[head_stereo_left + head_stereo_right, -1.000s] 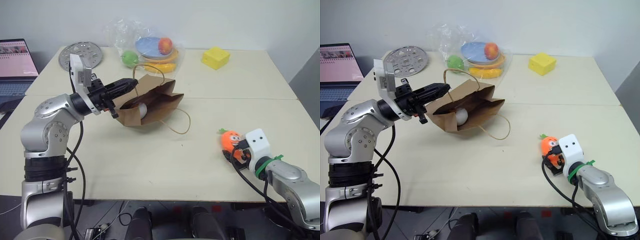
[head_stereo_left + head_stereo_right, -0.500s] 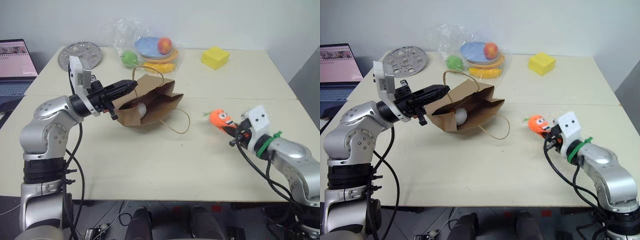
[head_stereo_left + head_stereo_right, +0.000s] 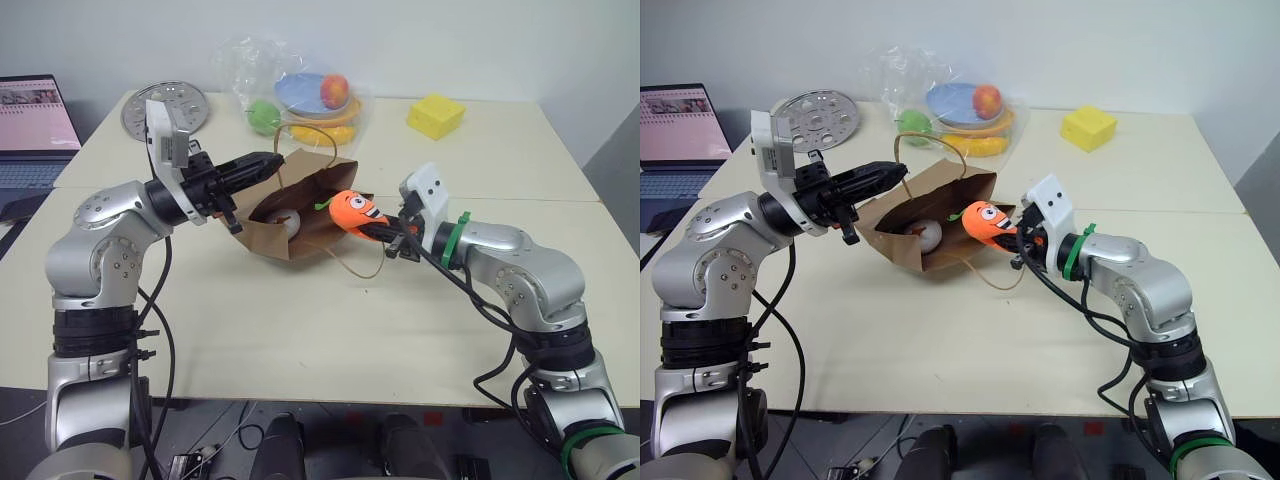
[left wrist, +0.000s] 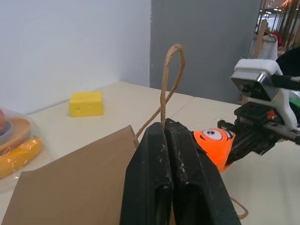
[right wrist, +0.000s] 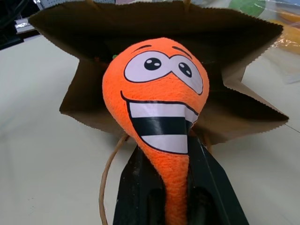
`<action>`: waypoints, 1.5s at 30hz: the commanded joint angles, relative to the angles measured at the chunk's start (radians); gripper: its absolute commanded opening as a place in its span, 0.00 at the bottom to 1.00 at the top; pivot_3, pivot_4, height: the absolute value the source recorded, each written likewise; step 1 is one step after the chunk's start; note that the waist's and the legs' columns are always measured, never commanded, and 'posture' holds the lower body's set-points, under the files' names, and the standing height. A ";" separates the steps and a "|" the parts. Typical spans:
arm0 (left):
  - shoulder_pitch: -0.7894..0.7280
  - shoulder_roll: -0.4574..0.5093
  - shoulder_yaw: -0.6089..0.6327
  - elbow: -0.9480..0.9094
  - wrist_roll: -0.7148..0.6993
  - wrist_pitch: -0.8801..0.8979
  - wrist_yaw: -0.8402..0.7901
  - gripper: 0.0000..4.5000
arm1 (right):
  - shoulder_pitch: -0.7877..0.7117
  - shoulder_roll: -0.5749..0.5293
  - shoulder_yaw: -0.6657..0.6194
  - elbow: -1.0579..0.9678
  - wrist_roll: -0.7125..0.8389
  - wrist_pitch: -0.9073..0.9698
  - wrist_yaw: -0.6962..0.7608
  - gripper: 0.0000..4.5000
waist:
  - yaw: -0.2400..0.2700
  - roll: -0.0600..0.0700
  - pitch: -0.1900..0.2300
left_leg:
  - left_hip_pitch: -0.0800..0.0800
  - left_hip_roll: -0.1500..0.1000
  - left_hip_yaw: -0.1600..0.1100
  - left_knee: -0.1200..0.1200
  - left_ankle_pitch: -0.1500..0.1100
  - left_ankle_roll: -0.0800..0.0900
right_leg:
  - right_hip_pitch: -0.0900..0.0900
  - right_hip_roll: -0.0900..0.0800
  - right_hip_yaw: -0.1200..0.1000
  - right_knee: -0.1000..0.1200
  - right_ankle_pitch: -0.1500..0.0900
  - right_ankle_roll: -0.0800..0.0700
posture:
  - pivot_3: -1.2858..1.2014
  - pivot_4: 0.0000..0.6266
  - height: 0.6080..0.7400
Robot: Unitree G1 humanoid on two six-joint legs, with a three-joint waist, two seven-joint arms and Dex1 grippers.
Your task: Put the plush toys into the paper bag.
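The paper bag (image 3: 300, 215) lies tipped on the tabletop (image 3: 300, 320), its mouth facing the right gripper (image 3: 385, 233), with the left gripper (image 3: 270, 162) clenched on its upper cord handle (image 4: 169, 77). The egg plush (image 3: 283, 218) sits inside the bag. The right gripper grasps the carrot plush (image 3: 355, 210) by its narrow end, just at the bag's mouth.

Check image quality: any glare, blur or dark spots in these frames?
Left eye view: even light, glare on the clear plastic bag. Left wrist view: the left gripper's fingers loom soft, the carrot plush sharper. Right wrist view: the carrot is crisp, the paper bag interior shadowed.
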 commanded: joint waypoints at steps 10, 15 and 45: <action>-0.010 0.005 0.004 -0.041 -0.014 0.006 0.008 0.00 | -0.237 0.212 0.155 0.424 -0.221 -0.262 -0.024 0.00 | -0.010 0.000 0.000 | 0.000 0.000 0.000 0.000 0.000 0.000 | -0.001 0.000 0.000 0.001 0.000 0.000 | 0.52 0.24 1.00; -0.004 0.006 0.007 -0.049 -0.017 0.011 0.013 0.00 | -0.307 0.281 0.138 0.585 -0.259 -0.332 -0.029 0.00 | -0.009 0.000 0.000 | 0.000 0.000 0.000 -0.001 0.000 0.000 | -0.001 0.000 0.000 0.001 0.000 0.000 | 0.52 0.24 1.00; -0.012 -0.007 -0.002 -0.018 -0.002 -0.006 0.013 0.00 | 0.118 -0.001 -0.156 -0.251 -0.001 0.154 -0.004 0.99 | 0.003 0.000 0.000 | -0.001 0.000 0.000 -0.001 0.000 0.000 | -0.001 0.000 0.000 0.000 0.000 0.000 | 0.52 0.24 1.00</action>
